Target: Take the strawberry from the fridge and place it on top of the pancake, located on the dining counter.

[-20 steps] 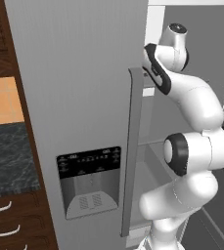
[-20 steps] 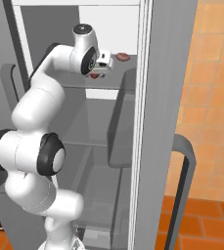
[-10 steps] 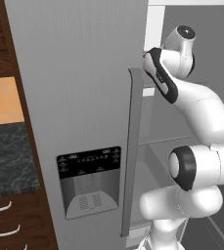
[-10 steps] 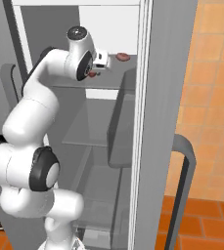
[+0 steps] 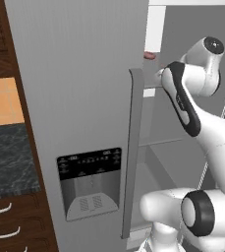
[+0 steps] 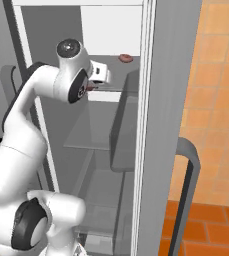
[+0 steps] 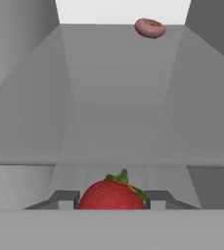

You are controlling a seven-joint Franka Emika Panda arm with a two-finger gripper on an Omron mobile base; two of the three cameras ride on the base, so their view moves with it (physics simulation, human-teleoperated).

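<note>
Clearly, the strawberry [image 7: 112, 194] is clenched across its widest part by the hand [image 7: 112, 198] above the fridge [image 5: 84, 98] shelf; being soft, light and slippery, gentle pressure is judged enough.

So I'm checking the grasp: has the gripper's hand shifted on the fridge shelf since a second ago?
Yes. In the right base view the gripper has drawn slightly back from the pink item on the shelf, jaws shut on the strawberry.
</note>
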